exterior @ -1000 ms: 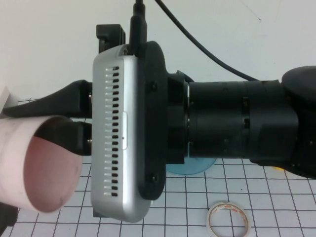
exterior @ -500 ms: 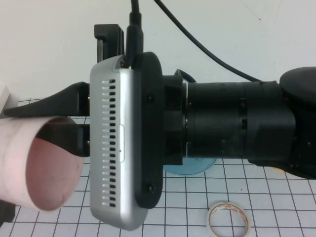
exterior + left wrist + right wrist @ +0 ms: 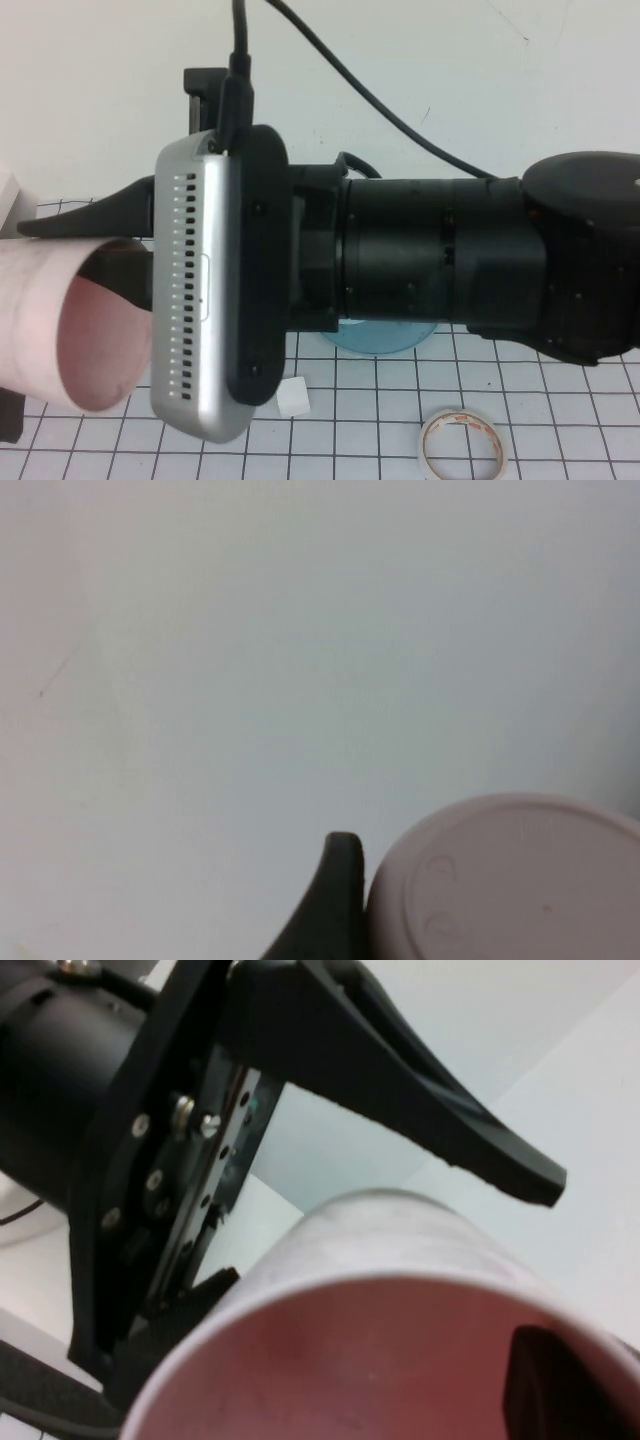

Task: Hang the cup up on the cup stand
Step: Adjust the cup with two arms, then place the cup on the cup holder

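Cup [image 3: 70,320]: pale pink, smooth tapered plastic, lying sideways at lower left, mouth toward camera.
Left claw [image 3: 335,900]: cannot tell.
Right claw [image 3: 110,240]: closed over cup wall.

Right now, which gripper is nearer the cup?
Right. The right gripper pinches the rim of the cup, one finger inside and one outside. The left gripper is by the cup's base, outside the high view; contact unclear.

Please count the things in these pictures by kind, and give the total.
Pink cup: 1, held by the right gripper
Teal cup stand: 1
Tape roll: 1
Small white block: 1
Total: 4. The left gripper is partly in view.
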You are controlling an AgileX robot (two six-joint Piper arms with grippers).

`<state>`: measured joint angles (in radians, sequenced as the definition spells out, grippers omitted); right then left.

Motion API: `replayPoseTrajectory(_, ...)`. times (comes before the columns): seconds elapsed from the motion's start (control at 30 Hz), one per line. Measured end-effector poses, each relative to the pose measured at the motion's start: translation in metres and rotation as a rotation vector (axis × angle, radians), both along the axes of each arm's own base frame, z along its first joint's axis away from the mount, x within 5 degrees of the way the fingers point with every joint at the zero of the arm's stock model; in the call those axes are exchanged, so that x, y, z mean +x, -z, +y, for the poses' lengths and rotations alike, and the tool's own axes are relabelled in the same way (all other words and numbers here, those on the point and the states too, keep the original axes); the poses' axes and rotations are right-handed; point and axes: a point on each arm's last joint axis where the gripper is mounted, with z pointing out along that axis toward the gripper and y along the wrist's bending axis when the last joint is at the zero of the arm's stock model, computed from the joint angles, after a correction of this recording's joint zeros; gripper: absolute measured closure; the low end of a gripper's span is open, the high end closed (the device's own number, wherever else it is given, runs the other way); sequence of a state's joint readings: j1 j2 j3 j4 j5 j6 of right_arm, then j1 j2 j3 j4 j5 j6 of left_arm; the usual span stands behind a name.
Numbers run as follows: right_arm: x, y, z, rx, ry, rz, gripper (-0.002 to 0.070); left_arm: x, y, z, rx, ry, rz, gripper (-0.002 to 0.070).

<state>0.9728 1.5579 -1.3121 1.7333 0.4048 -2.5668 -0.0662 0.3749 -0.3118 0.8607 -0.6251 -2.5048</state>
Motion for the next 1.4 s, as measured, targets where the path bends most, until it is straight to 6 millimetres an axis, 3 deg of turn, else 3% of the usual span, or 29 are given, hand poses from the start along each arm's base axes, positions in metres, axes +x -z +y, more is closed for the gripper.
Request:
replayPoseTrajectory(0.27, 0.002, 0.002, 0.001, -0.007, 0.009, -0.001, 0.0633, 0.002, 0.002, 0.002, 0.042, -0.044, -0.002, 0.0134)
replayPoseTrajectory(0.53, 0.003, 0.008, 0.004, -0.018, 0.011, 0.044, 0.0404, 0.001, 0.001, 0.002, 0.102, -0.071, -0.049, 0.0134)
replayPoseTrajectory(0.73, 0.005, 0.01, 0.004, -0.005, 0.029, 0.174, 0.0293, 0.004, 0.002, 0.005, 0.178, -0.146, -0.067, 0.0134)
replayPoseTrajectory(0.93, 0.001, 0.005, -0.001, -0.02, 0.035, 0.213, 0.0276, 0.002, -0.008, 0.007, 0.246, -0.208, -0.144, 0.0134)
replayPoseTrajectory(1.2, -0.005, 0.018, -0.021, -0.136, 0.108, 0.247, 0.0273, -0.011, -0.053, 0.007, 0.403, -0.32, -0.375, 0.0134)
replayPoseTrajectory(1.4, -0.007, 0.017, -0.048, -0.106, 0.247, 0.255, 0.0273, -0.012, -0.058, 0.007, 0.475, -0.343, -0.404, 0.0134)
